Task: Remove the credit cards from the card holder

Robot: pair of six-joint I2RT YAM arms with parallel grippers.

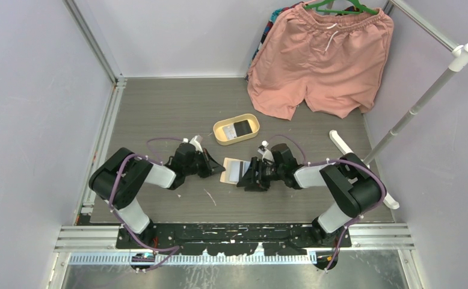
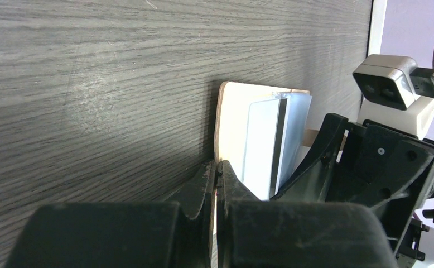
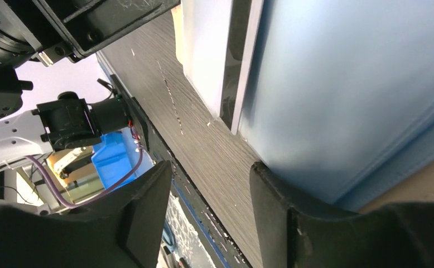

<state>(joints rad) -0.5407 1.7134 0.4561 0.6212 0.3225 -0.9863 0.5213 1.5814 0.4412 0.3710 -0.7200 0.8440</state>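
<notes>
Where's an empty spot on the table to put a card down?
Bare table lies left of the oval tray, toward the wall, and beyond it up to the pink shorts. The middle is crowded: the left hand and right hand meet at the card holder.

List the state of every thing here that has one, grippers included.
card holder, open, lying flat on the table.
pale cards, in the holder, not yet out.
dark card, lying in the tray.
tray, upright, holding that card and a pale one.
left gripper, shut on the holder's edge.
right gripper, open, at the holder's opposite side.
shorts, hanging on a hanger.
</notes>
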